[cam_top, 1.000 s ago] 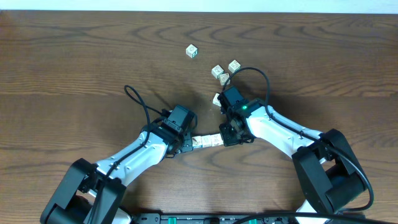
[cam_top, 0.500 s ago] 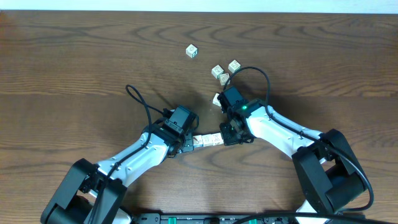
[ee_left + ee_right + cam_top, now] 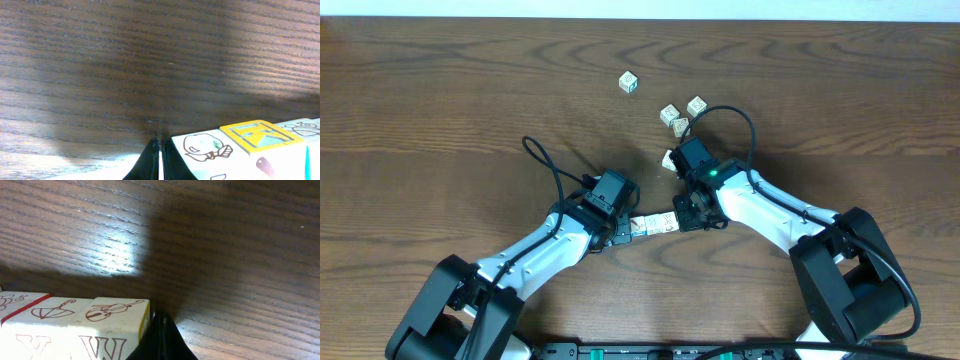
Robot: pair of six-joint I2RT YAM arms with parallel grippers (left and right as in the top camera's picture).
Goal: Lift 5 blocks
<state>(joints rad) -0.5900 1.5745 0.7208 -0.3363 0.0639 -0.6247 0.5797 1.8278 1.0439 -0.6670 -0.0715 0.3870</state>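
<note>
Left hand (image 3: pixel 623 229) and right hand (image 3: pixel 684 220) stay clamped shut, pinching a row of blocks (image 3: pixel 655 226) between them, nothing moved; dark wood-grain counter (image 3: pixel 440 100), pale strip (image 3: pixel 640 8) along its far edge.

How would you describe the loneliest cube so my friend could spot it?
Look toward the far edge of the wooden table. Left of three huddled cubes sits the lone cube, touching nothing, unlike its neighbours.

Little has changed; the row of blocks (image 3: pixel 653 225) squeezed between the left tool (image 3: pixel 626 229) and right tool (image 3: pixel 679 220) has edged very slightly up-frame; the left arm's cable loop (image 3: pixel 534 153) has shifted a touch.
</note>
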